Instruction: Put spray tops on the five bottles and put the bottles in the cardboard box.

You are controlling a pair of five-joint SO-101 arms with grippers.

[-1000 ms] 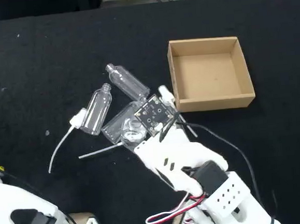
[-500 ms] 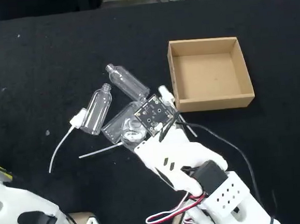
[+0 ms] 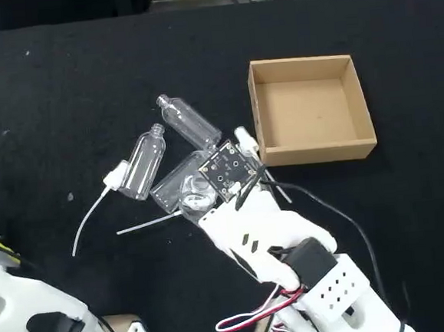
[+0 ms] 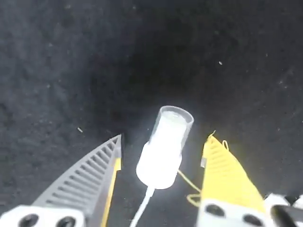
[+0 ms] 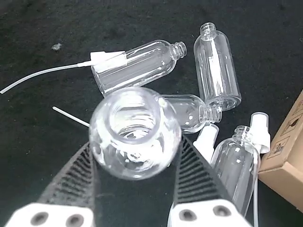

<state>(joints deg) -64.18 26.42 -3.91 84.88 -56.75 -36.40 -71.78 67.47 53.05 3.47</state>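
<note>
Black cloth [image 3: 61, 71] over the whole table, open brown cardboard box [image 3: 317, 154] sitting right of centre. Just off its near left corner, loose clear plastic bottles [image 5: 215, 66] lying on their sides, and one upright clear plastic bottle [image 5: 135, 118], mouth up, clenched in the right gripper [image 5: 136, 144]. Down on the cloth, small white spray top [image 4: 163, 153] framed by the spread-apart jaws of the left gripper [image 4: 164, 137], neither touching it.
</note>
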